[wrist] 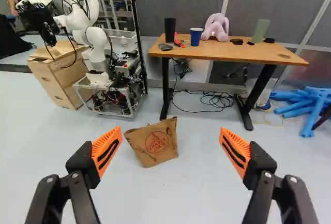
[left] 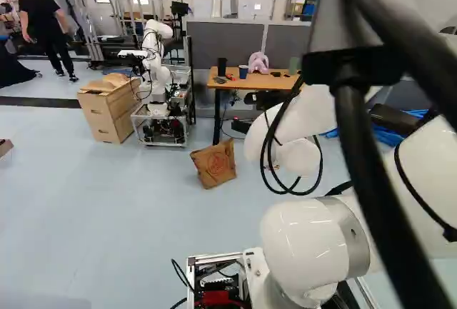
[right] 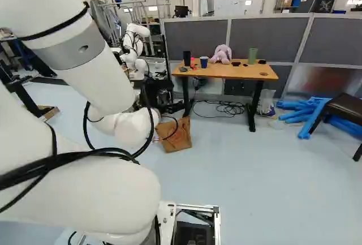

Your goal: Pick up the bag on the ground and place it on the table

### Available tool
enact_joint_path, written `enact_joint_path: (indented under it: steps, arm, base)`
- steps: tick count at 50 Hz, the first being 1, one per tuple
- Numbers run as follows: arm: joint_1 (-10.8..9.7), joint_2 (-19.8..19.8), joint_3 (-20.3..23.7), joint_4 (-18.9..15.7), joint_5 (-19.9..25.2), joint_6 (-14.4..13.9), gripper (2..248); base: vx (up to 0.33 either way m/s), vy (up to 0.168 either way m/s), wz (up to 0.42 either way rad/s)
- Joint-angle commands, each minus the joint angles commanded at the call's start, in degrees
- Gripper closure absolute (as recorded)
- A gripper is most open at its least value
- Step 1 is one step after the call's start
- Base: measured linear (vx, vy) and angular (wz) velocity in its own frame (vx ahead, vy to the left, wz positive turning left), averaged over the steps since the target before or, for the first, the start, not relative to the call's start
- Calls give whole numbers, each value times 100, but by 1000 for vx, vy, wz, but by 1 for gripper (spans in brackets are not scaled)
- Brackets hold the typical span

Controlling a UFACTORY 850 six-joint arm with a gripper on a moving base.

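A paper bag (wrist: 152, 146) sits on the floor (wrist: 201, 190), ahead of an open gripper (wrist: 170, 130).

The bag lies beyond the fingertips and below them, well apart from both, in the gap between the fingers' lines but off-centre, toward the finger on the side of another robot (wrist: 95, 53). It stands roughly upright and somewhat askew, its broad printed face toward the gripper, its top edge running across from one finger's side to the other's; which axis is longer is hard to tell. The worktop (wrist: 232, 54) stands farther ahead of the gripper, past the bag and mostly toward the other finger's side. The approach likely calls for forward and down, with a slight shift to centre the bag.
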Motion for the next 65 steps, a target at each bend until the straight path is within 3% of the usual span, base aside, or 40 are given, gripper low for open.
enact_joint_path:
  steps: [65]
  arm:
    - [0,0,0,0,0,0,3]
  base:
    - [145,4,0]
